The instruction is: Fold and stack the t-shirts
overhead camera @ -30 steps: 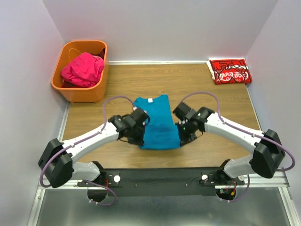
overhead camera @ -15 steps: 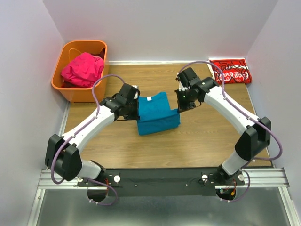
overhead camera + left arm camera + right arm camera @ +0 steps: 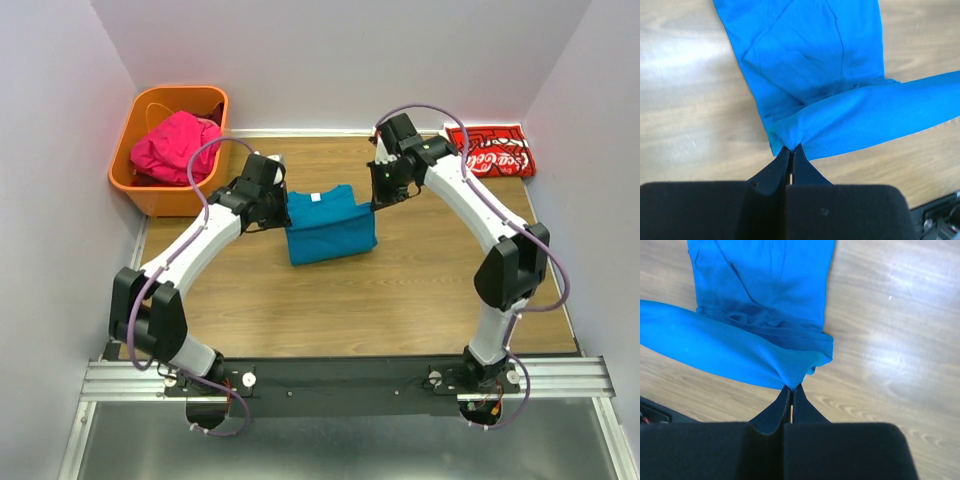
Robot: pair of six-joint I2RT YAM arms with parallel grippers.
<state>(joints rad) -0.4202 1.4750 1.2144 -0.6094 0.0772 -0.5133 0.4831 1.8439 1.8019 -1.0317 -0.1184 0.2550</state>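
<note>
On the wooden table (image 3: 420, 300), in the middle and somewhat toward the far edge, the teal-blue t-shirt (image 3: 330, 232) is seen doubled over on itself, its lower layer lying flat on the wood. One corner of the upper layer is pinched by the left gripper (image 3: 791, 148) at the shirt's left side, the jaws being clamped tight on the cloth with no gap between them. The opposite corner is gripped in the same way by the right gripper (image 3: 791, 387) at the shirt's right side. In both wrist views a band of teal cloth is shown stretched from the pinched corner across the flat layer beneath. On the far left corner of the table, the orange basket (image 3: 180, 200) is placed, and the magenta-pink t-shirt (image 3: 175, 147) is bunched inside it. At the far right corner, close to the right arm, the red t-shirt (image 3: 490, 152) with white script is laid folded
</note>
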